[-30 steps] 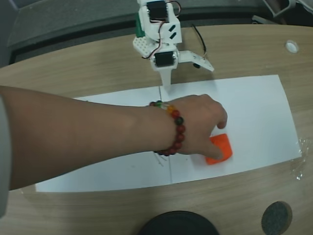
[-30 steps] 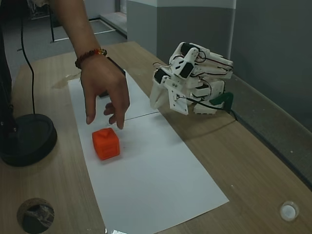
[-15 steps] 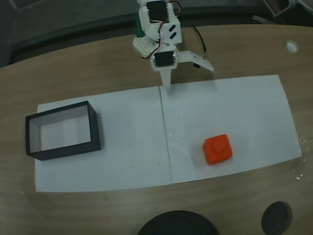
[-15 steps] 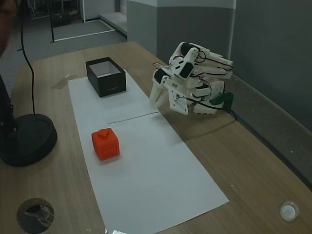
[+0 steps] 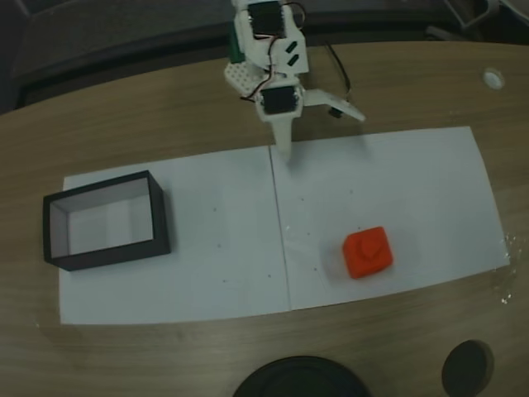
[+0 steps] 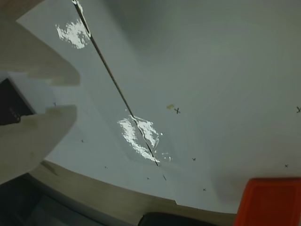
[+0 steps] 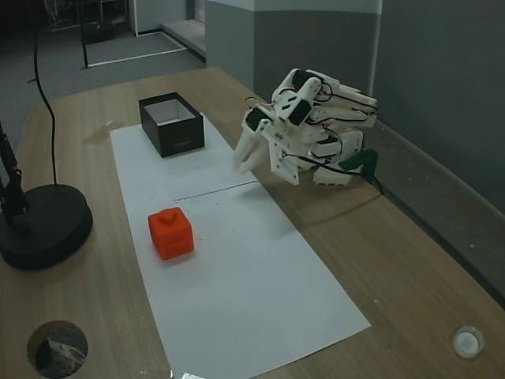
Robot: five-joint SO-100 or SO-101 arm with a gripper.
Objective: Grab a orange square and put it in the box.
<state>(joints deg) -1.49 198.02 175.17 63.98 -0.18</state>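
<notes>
From the wrist view I get just a corner of the orange square (image 6: 270, 201), cut off at the bottom right edge, and a dark sliver of the box (image 6: 11, 106) behind the pale blurred fingers (image 6: 35, 141) at the left. The gripper (image 6: 63, 94) has its jaws slightly spread with nothing between them.

In a fixed view from above, the box (image 5: 161, 217) sits on the left sheet of white paper (image 5: 223, 248); I see only its pale bottom inside, though its near wall hides part of the floor. The orange square (image 5: 369, 252) lies on the right sheet, well apart from the box and from the gripper (image 5: 283, 149), which hangs over the paper's far edge near the seam.

In the other fixed view a black round base (image 7: 43, 225) stands left of the paper, its top cut off.
</notes>
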